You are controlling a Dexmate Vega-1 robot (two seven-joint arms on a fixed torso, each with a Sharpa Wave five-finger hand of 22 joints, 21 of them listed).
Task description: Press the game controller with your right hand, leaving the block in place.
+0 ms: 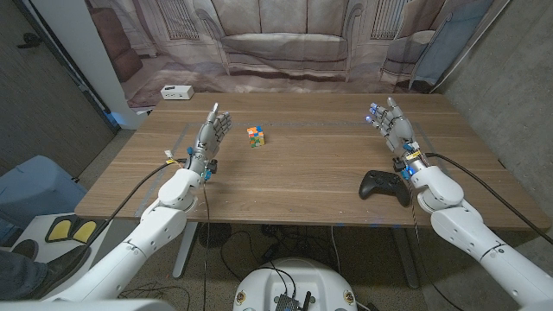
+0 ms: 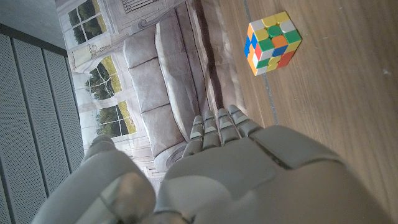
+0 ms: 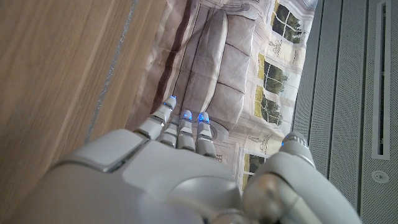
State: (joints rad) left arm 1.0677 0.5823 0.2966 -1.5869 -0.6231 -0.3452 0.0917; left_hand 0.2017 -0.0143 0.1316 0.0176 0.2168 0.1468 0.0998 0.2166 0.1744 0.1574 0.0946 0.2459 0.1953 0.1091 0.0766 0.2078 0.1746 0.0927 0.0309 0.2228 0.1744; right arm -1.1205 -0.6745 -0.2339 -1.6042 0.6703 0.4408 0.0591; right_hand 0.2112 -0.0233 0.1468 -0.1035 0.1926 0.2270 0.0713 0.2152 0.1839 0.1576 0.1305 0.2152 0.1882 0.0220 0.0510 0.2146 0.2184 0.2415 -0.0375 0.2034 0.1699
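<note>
With fingers spread and empty, the right hand (image 1: 390, 123) stands beyond the game controller (image 1: 384, 186), which lies at five o'clock on the counter (image 1: 320, 164); a sideways swipe could skid it, though the block (image 1: 255, 136) sits well apart.

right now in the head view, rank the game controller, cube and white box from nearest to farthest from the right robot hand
1. Game controller: on the table beside the right robot hand, toward the robot.
2. Cube: mid-table, toward the left side.
3. White box: on the table's far left corner.
</note>
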